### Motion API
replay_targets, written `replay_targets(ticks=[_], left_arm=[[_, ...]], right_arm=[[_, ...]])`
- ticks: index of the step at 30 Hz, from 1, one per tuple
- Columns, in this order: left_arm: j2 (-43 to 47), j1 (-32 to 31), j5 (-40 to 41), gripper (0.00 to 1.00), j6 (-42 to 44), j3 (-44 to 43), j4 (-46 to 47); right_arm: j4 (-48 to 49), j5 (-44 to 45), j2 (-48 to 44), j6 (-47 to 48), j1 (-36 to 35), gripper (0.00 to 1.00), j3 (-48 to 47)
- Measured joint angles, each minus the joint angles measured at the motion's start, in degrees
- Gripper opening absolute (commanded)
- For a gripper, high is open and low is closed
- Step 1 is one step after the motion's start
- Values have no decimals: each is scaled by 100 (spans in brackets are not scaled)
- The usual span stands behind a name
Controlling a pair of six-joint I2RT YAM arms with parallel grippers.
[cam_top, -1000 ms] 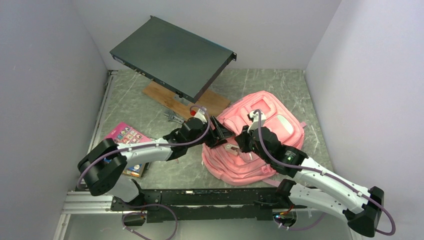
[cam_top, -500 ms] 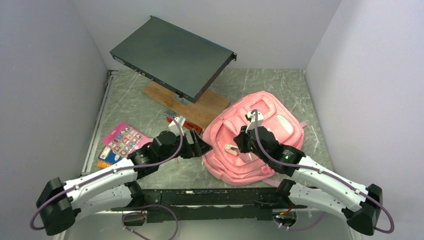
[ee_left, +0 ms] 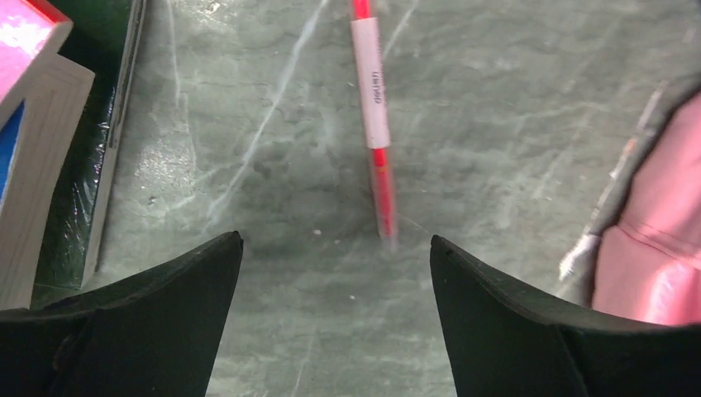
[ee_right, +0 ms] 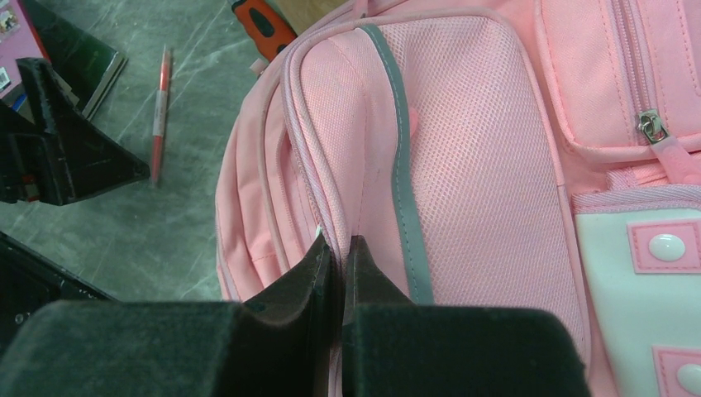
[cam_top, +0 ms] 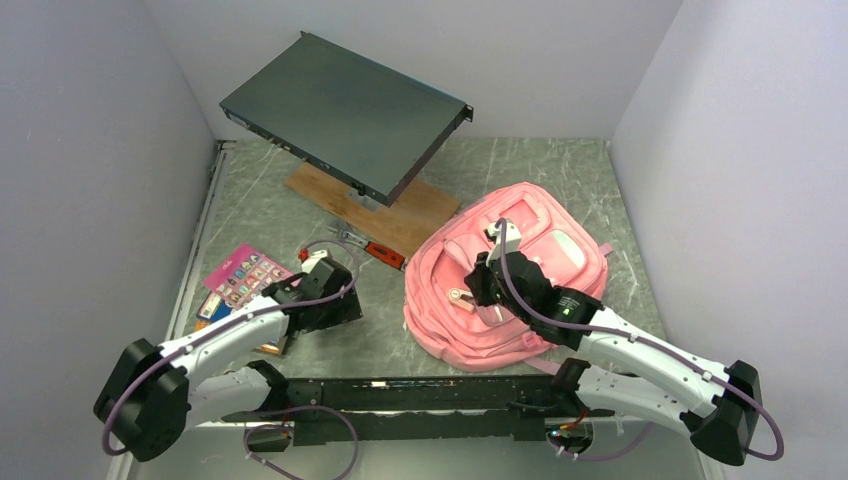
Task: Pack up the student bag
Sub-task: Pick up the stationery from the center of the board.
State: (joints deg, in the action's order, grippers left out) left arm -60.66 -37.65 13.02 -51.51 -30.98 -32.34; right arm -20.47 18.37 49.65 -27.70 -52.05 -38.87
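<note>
The student bag (cam_top: 520,265) is a pink backpack lying flat on the right of the table. My right gripper (ee_right: 340,248) is shut on a pink piped seam of the student bag beside its mesh panel (ee_right: 479,149); it shows in the top view (cam_top: 478,285) over the bag's left part. My left gripper (ee_left: 335,238) is open and empty, low over the table left of the bag (ee_left: 661,240). A red pen (ee_left: 372,116) with a white label lies just ahead of it. The left gripper shows in the top view (cam_top: 345,303).
A pink book on a small stack (cam_top: 245,275) lies at the left, its edge in the left wrist view (ee_left: 33,124). A dark flat rack unit (cam_top: 345,115) stands tilted on a wooden board (cam_top: 405,218) at the back. An orange-handled tool (cam_top: 385,255) lies beside the bag.
My left arm has swung back left, away from the bag, and now sits over the table by the books. My right gripper has stayed on the bag.
</note>
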Motion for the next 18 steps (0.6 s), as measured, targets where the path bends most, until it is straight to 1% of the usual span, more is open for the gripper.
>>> replay_targets(ticks=[5, 13, 18], left_arm=[[-603, 76, 79, 73, 101, -70, 31], [-1714, 81, 496, 59, 142, -870, -109], [-2009, 81, 595, 52, 146, -1010, -90]], right_arm=[[0, -4, 0, -20, 0, 0, 0], [0, -2, 11, -42, 0, 0, 0], [2, -2, 109, -42, 0, 0, -26]])
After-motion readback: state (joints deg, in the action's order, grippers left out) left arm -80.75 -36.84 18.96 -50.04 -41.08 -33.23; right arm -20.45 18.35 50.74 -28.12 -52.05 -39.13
